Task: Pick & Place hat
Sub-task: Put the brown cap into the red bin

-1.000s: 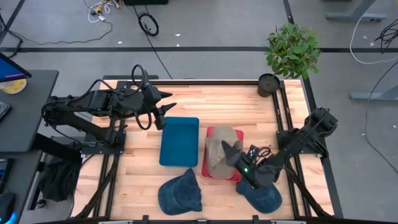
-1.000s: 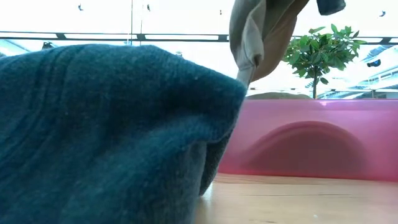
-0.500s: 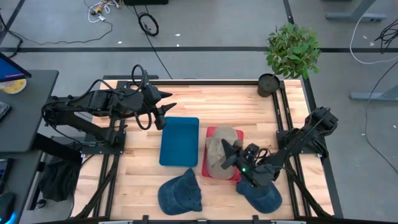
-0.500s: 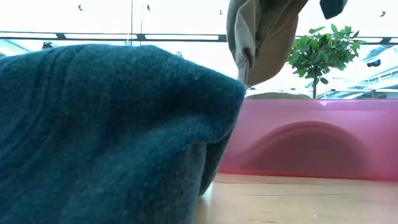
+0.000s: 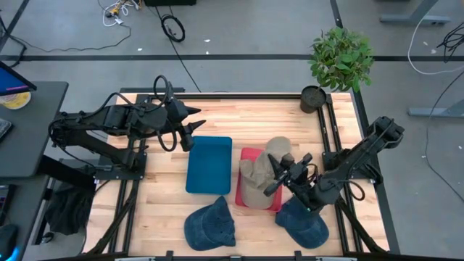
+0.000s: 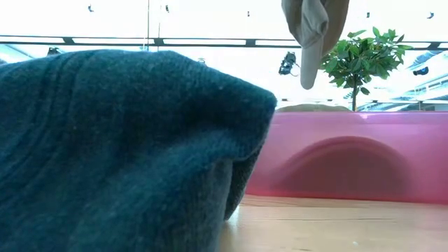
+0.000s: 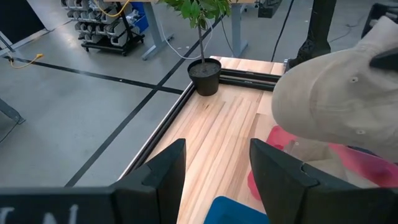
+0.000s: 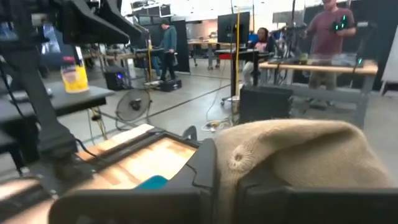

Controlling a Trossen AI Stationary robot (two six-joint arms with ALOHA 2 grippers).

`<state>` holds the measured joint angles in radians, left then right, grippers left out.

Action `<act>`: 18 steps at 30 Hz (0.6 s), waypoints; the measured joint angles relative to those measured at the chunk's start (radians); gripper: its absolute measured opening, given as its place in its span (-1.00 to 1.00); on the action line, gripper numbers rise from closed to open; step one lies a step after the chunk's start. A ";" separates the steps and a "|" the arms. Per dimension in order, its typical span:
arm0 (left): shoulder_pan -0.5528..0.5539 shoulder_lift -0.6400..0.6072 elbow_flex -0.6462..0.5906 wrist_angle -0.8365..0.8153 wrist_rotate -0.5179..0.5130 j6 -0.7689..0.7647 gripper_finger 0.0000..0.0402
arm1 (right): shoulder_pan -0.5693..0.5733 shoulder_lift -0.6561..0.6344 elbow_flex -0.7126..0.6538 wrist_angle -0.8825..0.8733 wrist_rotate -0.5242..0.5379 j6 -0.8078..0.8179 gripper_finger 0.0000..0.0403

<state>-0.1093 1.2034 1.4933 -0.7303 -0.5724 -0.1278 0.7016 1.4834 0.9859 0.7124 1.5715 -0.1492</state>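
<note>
- Right hand (image 5: 279, 176) is pinched together on the tan hat (image 5: 255, 174), over the red tray (image 5: 243, 155).
- Change vs a second ago: the right arm pulls back toward its own side of the table and the hand rises. In the high view the hat's crown now shows further toward the plant (image 5: 341, 56) side of the tray than before.
- Low view confirms the lift: earlier the hat hung as a broad tan mass at the top of the frame; now only a narrow fold of it (image 6: 313, 31) dangles there, well above the tray wall (image 6: 350, 157).
- Right wrist view: the tan fabric (image 8: 292, 158) fills the space ahead of the fingers, so the grip holds.
- Second tan hat already sits in the tray; its dome shows through the pink wall in the low view. So the tray looks like the tan drop-off spot.
- Meaning: I read this as carry/position over the tray, release not yet done. The grip looks just about to loosen, but the hat is not free.
- Left hand (image 5: 197, 126) hangs near the far edge of the blue tray (image 5: 209, 164), fingers apart, nothing in them. Unmoved over the last second. Waiting.
- Two blue hats on the table on the near side of the red tray: one (image 5: 209, 223) near the blue tray, one (image 5: 304, 226) under the right arm. Untouched, likely next for the blue tray.
- Risk: released from this height, the hat could catch the tray rim.
</note>
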 joint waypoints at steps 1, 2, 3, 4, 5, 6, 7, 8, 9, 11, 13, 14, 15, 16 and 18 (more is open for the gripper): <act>0.000 0.000 0.000 0.000 0.000 0.000 -0.10 | -0.007 0.000 0.000 0.001 0.000 -0.012 -0.92; 0.000 0.000 0.000 0.000 0.000 0.001 -0.10 | -0.017 0.000 0.000 0.004 0.000 -0.014 -0.91; 0.000 0.000 0.000 0.000 0.000 0.001 -0.10 | -0.027 -0.002 0.000 0.009 -0.001 -0.007 -0.91; 0.000 0.000 0.000 0.000 0.000 0.001 -0.10 | -0.036 -0.004 0.000 0.010 -0.004 0.007 -0.90; 0.000 0.000 0.000 0.000 0.000 0.001 -0.10 | -0.045 -0.006 0.000 0.012 -0.009 0.023 -0.90; 0.000 0.000 0.000 0.000 0.000 0.000 -0.10 | -0.050 -0.006 0.000 0.012 -0.011 0.036 -0.90; 0.000 0.000 0.000 0.000 0.000 0.000 -0.10 | -0.051 -0.006 0.000 0.012 -0.006 0.042 -0.91; 0.000 0.000 0.000 0.000 0.000 0.000 -0.10 | -0.050 -0.005 0.000 0.011 -0.003 0.046 -0.91; 0.001 0.000 0.000 0.000 0.000 0.000 -0.10 | -0.049 -0.005 0.000 0.011 -0.002 0.052 -0.91; 0.001 0.000 0.000 0.000 0.000 0.000 -0.10 | -0.044 -0.009 0.000 0.013 -0.003 0.039 -0.91; 0.001 0.000 0.000 0.000 0.000 0.000 -0.10 | -0.035 -0.018 -0.001 0.014 -0.001 0.008 -0.91; 0.001 0.000 0.000 0.000 0.000 0.000 -0.10 | -0.027 -0.024 -0.001 0.013 0.000 -0.019 -0.90; 0.001 0.000 0.000 0.000 0.000 0.000 -0.10 | -0.018 -0.031 -0.001 0.011 -0.001 -0.048 -0.90; 0.001 0.000 0.000 0.000 0.000 0.000 -0.10 | -0.012 -0.038 -0.001 0.011 -0.001 -0.072 -0.90; 0.001 0.000 0.000 0.000 0.000 0.000 -0.10 | -0.004 -0.052 -0.001 0.011 -0.001 -0.084 -0.88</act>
<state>-0.1085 1.2034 1.4932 -0.7303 -0.5724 -0.1276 0.6979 1.4310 0.9852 0.7235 1.5703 -0.2330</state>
